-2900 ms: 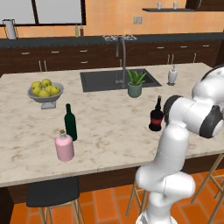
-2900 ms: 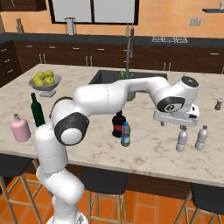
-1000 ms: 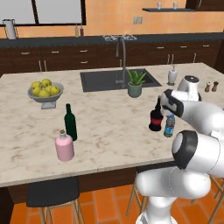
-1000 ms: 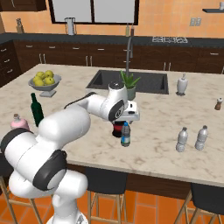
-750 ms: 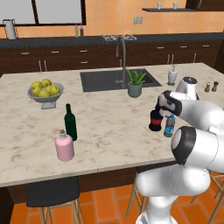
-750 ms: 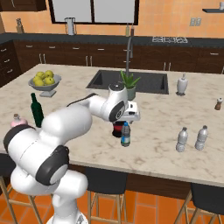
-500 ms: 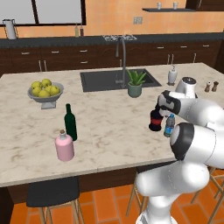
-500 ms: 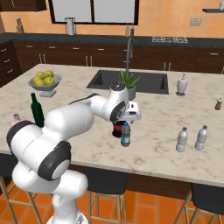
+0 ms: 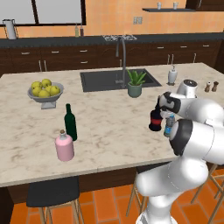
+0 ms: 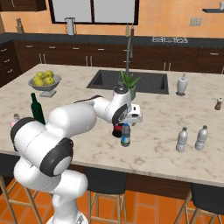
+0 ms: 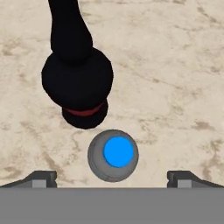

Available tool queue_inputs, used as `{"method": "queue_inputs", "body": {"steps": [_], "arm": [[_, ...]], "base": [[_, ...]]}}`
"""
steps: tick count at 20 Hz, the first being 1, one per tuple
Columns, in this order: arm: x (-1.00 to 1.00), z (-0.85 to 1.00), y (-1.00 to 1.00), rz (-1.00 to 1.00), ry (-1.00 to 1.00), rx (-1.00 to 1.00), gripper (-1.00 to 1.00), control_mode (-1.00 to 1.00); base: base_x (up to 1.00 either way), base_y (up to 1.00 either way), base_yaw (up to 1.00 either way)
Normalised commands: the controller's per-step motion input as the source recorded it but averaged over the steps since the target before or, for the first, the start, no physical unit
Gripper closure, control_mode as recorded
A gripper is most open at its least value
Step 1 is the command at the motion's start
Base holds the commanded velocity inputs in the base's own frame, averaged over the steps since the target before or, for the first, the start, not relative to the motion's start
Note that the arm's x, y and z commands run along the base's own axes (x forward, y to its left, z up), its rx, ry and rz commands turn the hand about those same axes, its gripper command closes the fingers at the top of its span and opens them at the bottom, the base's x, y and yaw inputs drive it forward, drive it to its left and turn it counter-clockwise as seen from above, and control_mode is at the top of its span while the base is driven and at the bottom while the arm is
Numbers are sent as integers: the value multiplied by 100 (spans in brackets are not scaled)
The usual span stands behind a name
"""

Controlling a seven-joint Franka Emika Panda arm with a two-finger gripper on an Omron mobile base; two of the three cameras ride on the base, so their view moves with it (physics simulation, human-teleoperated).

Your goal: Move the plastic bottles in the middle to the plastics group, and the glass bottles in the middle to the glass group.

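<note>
The two-finger gripper (image 11: 112, 177) hangs over the marble island counter (image 9: 105, 118) looking straight down, its jaws spread as wide as they go and holding nothing. The two dark fingertips (image 11: 40, 178) stand far apart at the bottom of the hand view, and between them, just ahead of the gap, sits the blue cap of the small plastic bottle with the blue label (image 11: 113, 155). That bottle stands upright, so its long axis runs along the gripper's own line of approach and it is seen end-on as a grey ring around a blue disc. It lies almost centred between the fingers, a little forward of them.

Just beyond it, farther from the gripper and slightly to the side, stands the black glass bottle with a round body, long thin neck and red label (image 11: 77, 83), very close to the plastic one; whether they touch I cannot tell. In the right base view the blue-labelled bottle (image 10: 126, 134) is under the hand, and the pale ribbed plastic bottles (image 10: 182, 139) stand well apart toward the counter's right end.

A straight descent should probably bracket the blue cap, though the black bottle's closeness leaves little margin.
</note>
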Motion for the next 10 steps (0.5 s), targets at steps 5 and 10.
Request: {"method": "queue_inputs", "body": {"steps": [5, 10], "arm": [[4, -27, 0, 8, 0, 1, -100, -100], [0, -6, -1, 2, 0, 0, -100, -100]], "base": [[0, 0, 0], [0, 0, 0]]}}
